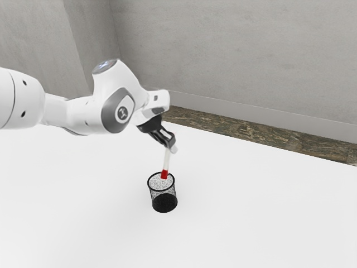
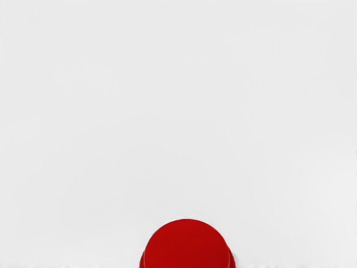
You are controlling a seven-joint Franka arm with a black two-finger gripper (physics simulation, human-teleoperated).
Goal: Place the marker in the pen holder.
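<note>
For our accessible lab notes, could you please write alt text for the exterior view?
The robot's hand holds a marker, red end down, over or just inside (unclear which) a black mesh pen holder on a white table. The white arm reaches in from the exterior view's left.

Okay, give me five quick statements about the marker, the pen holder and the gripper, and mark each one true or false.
1. The gripper is shut on the marker. True.
2. The marker's red end points up toward the gripper. False: the red end points down.
3. The pen holder is black. True.
4. The pen holder is lying on its side. False: it stands upright on the table.
5. The marker has been let go and lies flat on the table. False: it hangs steeply from the gripper.
</note>
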